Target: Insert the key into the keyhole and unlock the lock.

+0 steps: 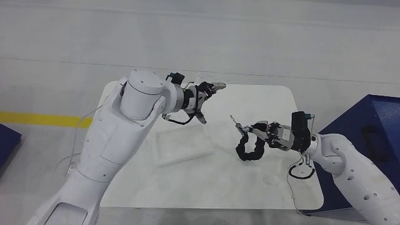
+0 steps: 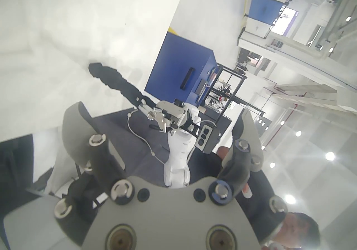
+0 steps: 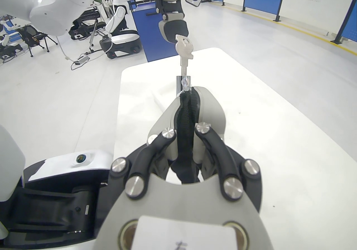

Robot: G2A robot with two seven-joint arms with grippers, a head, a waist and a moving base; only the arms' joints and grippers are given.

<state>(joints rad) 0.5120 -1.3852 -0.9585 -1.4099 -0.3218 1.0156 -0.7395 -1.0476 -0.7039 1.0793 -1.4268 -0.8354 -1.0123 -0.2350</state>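
My right gripper is shut on a black cable lock, held above the white table. The lock's silver cylinder sticks out past the fingertips, and a silver key stands in its keyhole. In the top view the key points toward my left gripper, which hovers open a short way off and touches nothing. The lock's black loop hangs below the right gripper. The left wrist view has my open left gripper facing the lock.
A clear flat tray lies on the table under the left arm. A blue cabinet stands at the table's right side. A thin cable loop hangs by the right wrist.
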